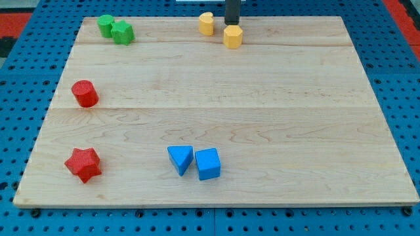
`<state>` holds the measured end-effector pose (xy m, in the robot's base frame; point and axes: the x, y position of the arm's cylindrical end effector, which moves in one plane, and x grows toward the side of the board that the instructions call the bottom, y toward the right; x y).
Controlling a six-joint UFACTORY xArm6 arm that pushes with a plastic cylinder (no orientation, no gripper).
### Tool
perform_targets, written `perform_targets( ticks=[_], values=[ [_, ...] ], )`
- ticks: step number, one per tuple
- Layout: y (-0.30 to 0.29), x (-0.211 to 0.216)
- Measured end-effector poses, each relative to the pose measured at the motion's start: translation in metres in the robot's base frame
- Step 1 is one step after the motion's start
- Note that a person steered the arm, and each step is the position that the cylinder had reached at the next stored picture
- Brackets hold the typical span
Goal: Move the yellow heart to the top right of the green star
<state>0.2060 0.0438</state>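
Note:
The yellow heart (207,23) sits at the view's top edge of the board, a little left of centre. The green star (123,32) is far to its left, near the top left corner, touching a green round block (105,25). My tip (232,24) comes down at the view's top, just right of the yellow heart and directly behind a yellow hexagonal block (232,37). It is close to or touching that block. There is a small gap between the tip and the heart.
A red cylinder (84,94) stands at the left middle. A red star (83,164) is at the lower left. A blue triangle (180,159) and a blue cube (208,164) touch at the lower centre. The wooden board (275,118) lies on a blue pegboard.

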Motion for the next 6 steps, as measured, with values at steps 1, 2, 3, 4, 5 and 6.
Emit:
perform_targets(
  ticks=[1, 2, 3, 4, 5, 6],
  values=[
    [0.051, 0.011],
    [0.094, 0.037],
    [0.085, -0.013],
    [-0.016, -0.013],
    [-0.069, -0.012],
    [-0.051, 0.045]
  ],
)
